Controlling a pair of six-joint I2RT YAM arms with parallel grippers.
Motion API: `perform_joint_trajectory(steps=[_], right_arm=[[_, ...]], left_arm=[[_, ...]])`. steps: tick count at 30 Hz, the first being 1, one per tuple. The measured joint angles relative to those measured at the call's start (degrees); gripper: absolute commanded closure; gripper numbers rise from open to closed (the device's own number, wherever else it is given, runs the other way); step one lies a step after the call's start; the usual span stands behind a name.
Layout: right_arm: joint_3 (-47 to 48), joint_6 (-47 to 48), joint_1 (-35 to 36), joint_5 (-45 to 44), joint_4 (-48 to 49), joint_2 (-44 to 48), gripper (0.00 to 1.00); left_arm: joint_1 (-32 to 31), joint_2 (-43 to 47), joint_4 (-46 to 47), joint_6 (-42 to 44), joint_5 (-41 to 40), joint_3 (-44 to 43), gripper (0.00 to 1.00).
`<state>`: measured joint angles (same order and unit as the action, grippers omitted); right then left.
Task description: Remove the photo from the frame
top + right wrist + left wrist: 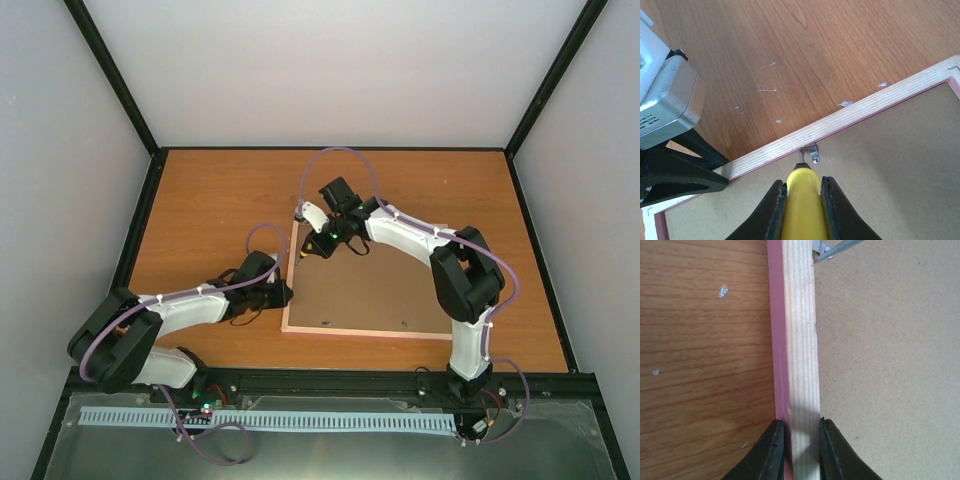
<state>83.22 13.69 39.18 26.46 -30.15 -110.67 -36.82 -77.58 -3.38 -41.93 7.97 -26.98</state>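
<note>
The pink frame (365, 331) lies face down on the table, with its brown backing board (370, 290) upward. The photo is hidden beneath the board. My left gripper (285, 293) is shut on the frame's left rail; in the left wrist view both fingers press the pale wood and pink edge of that rail (799, 340). My right gripper (802, 192) is shut on a yellow-handled screwdriver (801, 205). The tool's metal tip touches a small metal clip (813, 152) on the inner edge of the rail (850, 120), near the frame's far left corner.
The wooden tabletop (220, 210) surrounds the frame, and black posts rise at its far corners. In the right wrist view the left arm's fingers (680, 172) and silver camera housing (667, 100) sit close on the left.
</note>
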Motion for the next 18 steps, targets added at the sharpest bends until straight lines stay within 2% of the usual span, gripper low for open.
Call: perform_joint_trajectory(steps=[6,18], right_arm=[[0.6,0.0,0.2,-1.1,-0.5,-0.2,0.97],[1.5,-0.2,1.0,-4.5,-1.1,-0.3,0.97]], left_arm=[[0.0,0.0,0.2,0.0,0.0,0.1,0.99],[0.0,0.0,1.3,-0.2,-0.1,0.6,0.99]])
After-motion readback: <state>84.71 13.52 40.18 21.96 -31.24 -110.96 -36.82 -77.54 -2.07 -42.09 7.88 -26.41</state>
